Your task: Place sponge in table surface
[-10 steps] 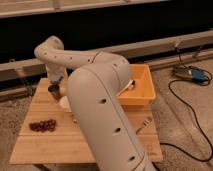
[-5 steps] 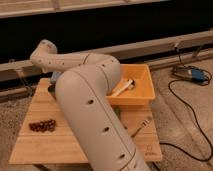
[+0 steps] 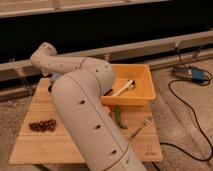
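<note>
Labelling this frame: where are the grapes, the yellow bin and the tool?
grapes (image 3: 42, 125), camera view, middle of bunch.
yellow bin (image 3: 131, 100), camera view, front wall.
tool (image 3: 50, 88), camera view, dark bit beside arm, table's far left.

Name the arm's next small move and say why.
Probably ease the pincer straight down toward the wooden table: it sits low over the table's far left part, mostly hidden behind the arm, and no sponge is visible lying on the wood.

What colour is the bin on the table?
Orange-yellow bin, clearest in the camera view; the gripper is at the far-left edge of the table.
</note>
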Robot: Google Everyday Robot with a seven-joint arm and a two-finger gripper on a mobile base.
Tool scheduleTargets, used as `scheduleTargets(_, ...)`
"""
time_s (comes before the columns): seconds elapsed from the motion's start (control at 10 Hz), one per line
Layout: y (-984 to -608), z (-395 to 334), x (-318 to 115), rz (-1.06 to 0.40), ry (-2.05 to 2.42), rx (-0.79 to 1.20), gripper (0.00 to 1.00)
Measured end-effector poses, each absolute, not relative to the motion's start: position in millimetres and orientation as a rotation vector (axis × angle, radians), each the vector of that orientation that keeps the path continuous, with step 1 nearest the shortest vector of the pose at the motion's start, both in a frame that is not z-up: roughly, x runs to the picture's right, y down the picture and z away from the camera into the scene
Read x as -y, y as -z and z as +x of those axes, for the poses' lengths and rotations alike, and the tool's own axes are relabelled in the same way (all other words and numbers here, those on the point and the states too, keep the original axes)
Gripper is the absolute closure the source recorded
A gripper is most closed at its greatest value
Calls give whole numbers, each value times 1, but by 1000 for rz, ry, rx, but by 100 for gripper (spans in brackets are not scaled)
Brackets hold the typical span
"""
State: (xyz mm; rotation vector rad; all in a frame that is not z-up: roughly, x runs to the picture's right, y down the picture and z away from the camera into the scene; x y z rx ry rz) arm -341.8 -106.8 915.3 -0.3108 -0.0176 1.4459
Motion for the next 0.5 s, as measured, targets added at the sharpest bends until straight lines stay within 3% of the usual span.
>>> scheduleTargets(0.5,-922,-343,102,-309,-1459,28,35)
